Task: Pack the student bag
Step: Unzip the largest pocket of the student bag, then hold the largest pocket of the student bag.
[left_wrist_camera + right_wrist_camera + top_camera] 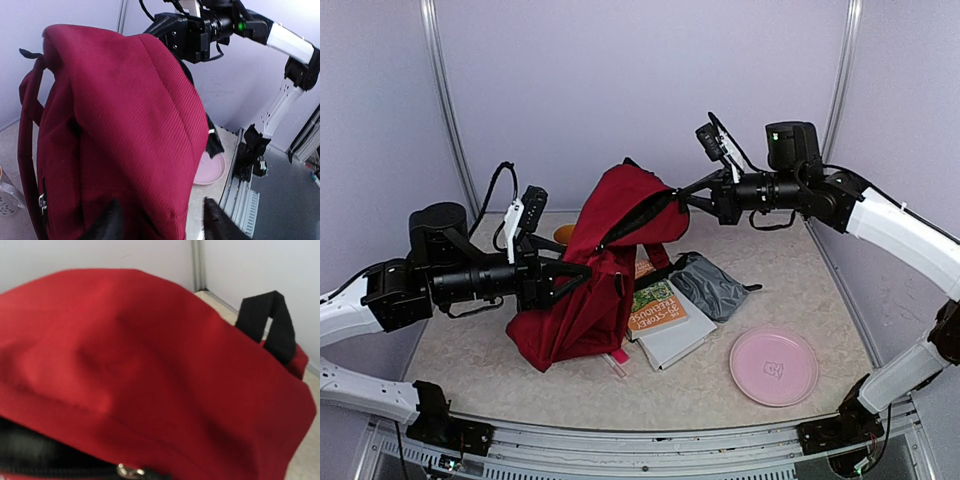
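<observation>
Table (520,360) surface carried the whole work set. The student bag (595,300) stood at its centre, base resting on the surface and top hoisted upward — held by the right arm.

The bag's long axis ran on a slant, from the base at near left up to the raised top at far right. The unzipped mouth (635,220) followed the same line as a dark slit and appeared to face the right side of the table.

The right gripper (688,190) met the upper end of the mouth. Its fingers were out of the wrist view, but the rim was drawn to a point at the tips, so the jaws were judged to be pinching it. The left gripper (570,272) came in level from the left at mid-height. Its fingers (111,222) stood either side of a thick fold of red fabric and were half open, not clamped on it.

Loose items lay on the mouth side: books (656,305) just beside the base, a grey pouch (712,287) behind them and a pink plate (773,366) well apart. All lay below the right gripper — probably the nearer arm for loading, though it would first have to release the rim.
</observation>
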Robot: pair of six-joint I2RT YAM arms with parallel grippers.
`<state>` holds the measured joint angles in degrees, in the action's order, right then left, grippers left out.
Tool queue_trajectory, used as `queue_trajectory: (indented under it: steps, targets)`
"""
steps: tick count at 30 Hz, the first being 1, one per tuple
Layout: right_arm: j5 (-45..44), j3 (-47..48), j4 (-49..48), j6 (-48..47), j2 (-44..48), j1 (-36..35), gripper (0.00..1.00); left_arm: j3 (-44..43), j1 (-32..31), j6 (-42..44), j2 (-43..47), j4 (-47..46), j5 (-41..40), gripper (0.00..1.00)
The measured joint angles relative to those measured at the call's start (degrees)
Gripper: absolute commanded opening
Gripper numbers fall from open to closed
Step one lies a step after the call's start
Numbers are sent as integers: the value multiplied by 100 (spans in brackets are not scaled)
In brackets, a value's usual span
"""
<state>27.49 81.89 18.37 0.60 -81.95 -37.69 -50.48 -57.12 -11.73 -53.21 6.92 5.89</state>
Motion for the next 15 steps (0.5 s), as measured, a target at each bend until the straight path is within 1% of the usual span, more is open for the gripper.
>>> queue_trajectory:
  steps: [2,3,7,10,12,15]
  targets:
    - [42,0,9,-76,0,-109,0,-136,-109,155,-57,221,13,91]
    - [63,0,4,-103,0,-170,0,-229,-192,223,-72,328,13,98]
    - [90,4,2,-192,0,-315,0,-616,-595,584,-11,610,17,99]
    - [107,79,15,-289,0,-330,0,-785,-1040,898,122,660,-131,99]
    - [146,122,-2,-376,0,-382,0,-925,-1355,1091,151,686,-437,99]
    - [227,155,-17,-514,-2,-535,0,-1373,-1464,1220,-92,826,-1167,99]
